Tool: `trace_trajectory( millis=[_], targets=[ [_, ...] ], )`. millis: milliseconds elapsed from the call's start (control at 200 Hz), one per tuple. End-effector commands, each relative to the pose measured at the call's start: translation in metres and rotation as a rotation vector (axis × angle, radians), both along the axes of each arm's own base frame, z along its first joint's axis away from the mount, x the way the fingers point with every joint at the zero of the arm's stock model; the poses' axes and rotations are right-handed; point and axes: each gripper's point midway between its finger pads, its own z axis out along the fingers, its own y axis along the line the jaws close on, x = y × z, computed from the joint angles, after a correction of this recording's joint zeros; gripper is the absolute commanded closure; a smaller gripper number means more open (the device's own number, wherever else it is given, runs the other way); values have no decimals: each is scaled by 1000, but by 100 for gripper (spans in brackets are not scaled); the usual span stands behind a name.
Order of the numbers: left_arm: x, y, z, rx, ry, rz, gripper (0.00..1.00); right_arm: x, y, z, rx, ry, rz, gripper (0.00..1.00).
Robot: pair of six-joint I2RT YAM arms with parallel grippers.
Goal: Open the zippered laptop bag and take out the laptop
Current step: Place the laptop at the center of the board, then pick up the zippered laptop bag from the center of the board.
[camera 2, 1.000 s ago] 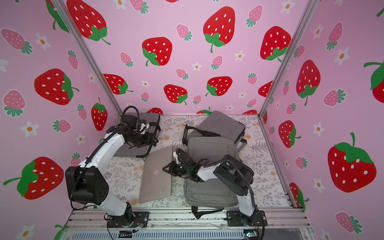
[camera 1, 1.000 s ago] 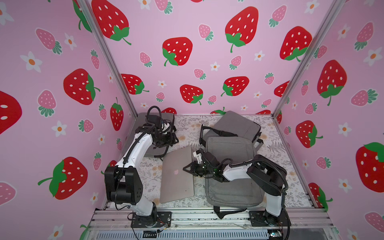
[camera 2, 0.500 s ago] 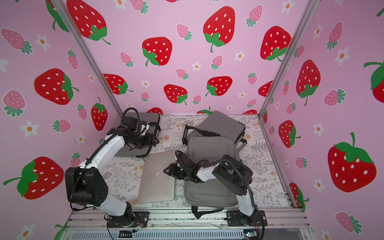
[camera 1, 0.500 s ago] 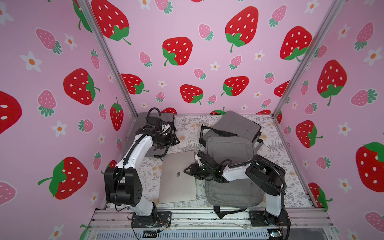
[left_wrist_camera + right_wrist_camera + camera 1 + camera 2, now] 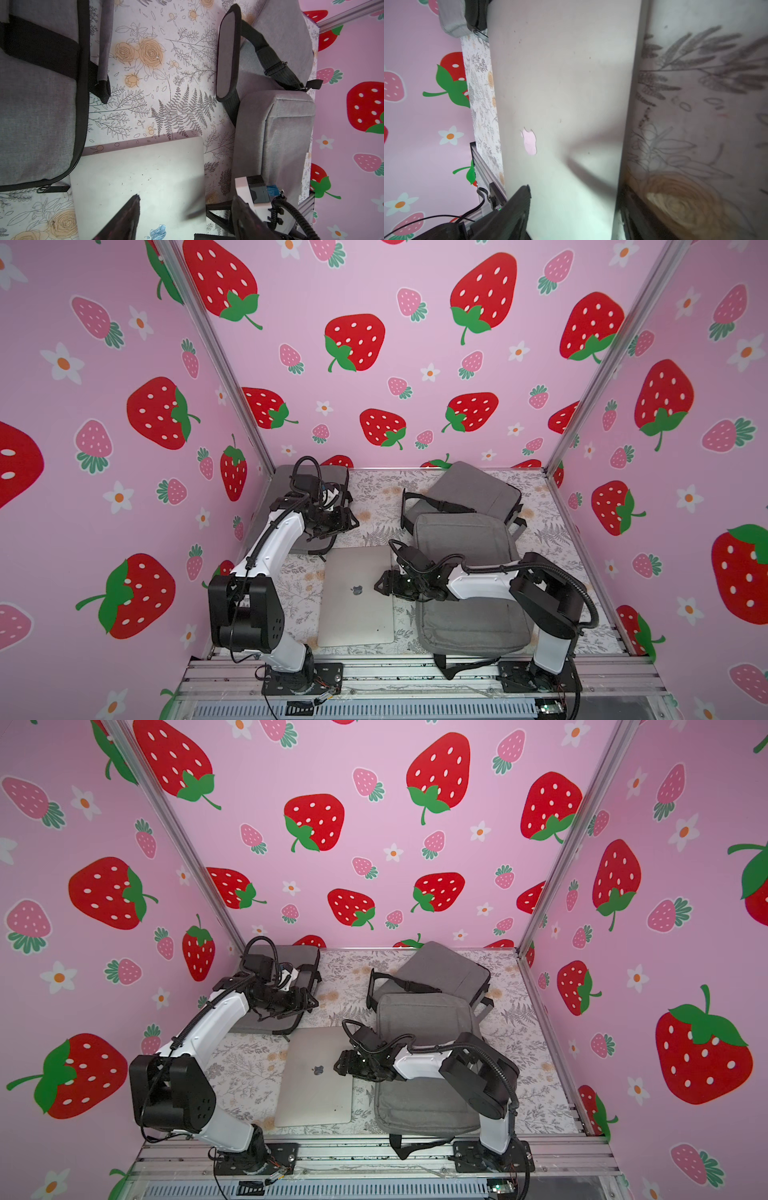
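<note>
The silver laptop (image 5: 355,605) (image 5: 311,1094) lies flat and closed on the floral table, outside the bags, in both top views. Just to its right lies the grey zippered laptop bag (image 5: 465,539) (image 5: 424,1019), partly under my right arm. My right gripper (image 5: 380,587) (image 5: 575,199) stands open low at the laptop's (image 5: 560,93) right edge, one finger over the lid, the other beside the edge, holding nothing. Hovering past the laptop's (image 5: 141,176) far edge, my left gripper (image 5: 349,518) (image 5: 187,203) is open and empty.
A second grey bag (image 5: 473,489) lies tilted behind the first. A third grey bag (image 5: 286,489) (image 5: 37,124) sits at the back left under my left arm. Pink strawberry walls close three sides; a metal rail (image 5: 415,672) runs along the front.
The laptop, held tilted with its right edge raised a second ago, now lies flat. My right gripper has opened and let go of it. The left arm has barely moved.
</note>
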Motion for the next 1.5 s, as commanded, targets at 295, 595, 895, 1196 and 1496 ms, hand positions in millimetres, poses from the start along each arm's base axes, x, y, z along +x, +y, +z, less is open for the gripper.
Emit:
trace_trajectory(
  millis=[295, 595, 895, 1196, 1496],
  targets=[
    [-17, -15, 10, -77, -23, -15, 28, 24, -32, 83, 15, -191, 11, 27],
    [-39, -58, 3, -127, -26, -51, 29, 57, -153, 114, -248, -340, -25, 16],
    [-62, -126, -12, -160, -30, -99, 29, 77, -279, 123, -515, -391, -156, 0],
    [-79, -189, -38, -154, 12, -185, 29, 91, -353, 106, -615, -311, -299, 0],
    [-84, -224, -69, -151, 68, -238, 31, 105, -375, 62, -532, -185, -371, 2]
  ],
)
